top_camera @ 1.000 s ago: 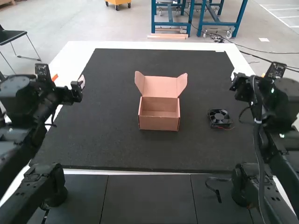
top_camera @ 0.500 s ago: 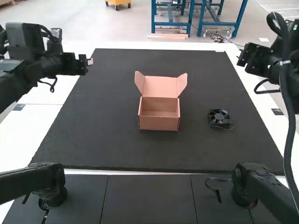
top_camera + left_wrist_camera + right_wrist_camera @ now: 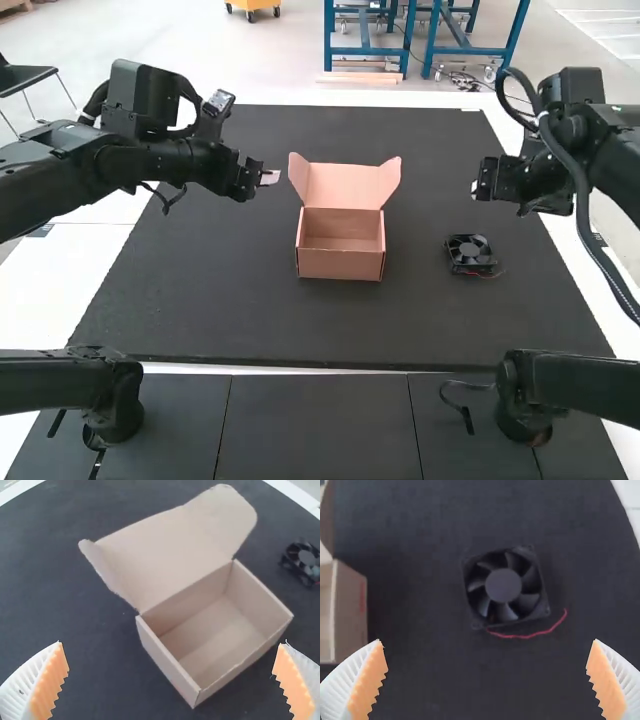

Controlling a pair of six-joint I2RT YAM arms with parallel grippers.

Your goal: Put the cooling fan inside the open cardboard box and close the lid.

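Both grippers hang open over the mat; the fan is not yet in the box.

Nearest me on the black mat (image 3: 200, 300) I see the cardboard box (image 3: 341, 255), mouth up, its long side running left to right. To its right, apart from it, the cooling fan (image 3: 470, 253) lies flat with its blades facing up; its frame is square, so I find no long axis, and a thin red wire (image 3: 530, 632) curls from one edge. Farther back, the lid (image 3: 343, 183) stands up from the box's far wall. The left gripper (image 3: 262, 177) hovers beside the lid's left flap, fingers spread wide. The right gripper (image 3: 483, 186) hangs over the fan, its pads (image 3: 367, 677) likewise released.
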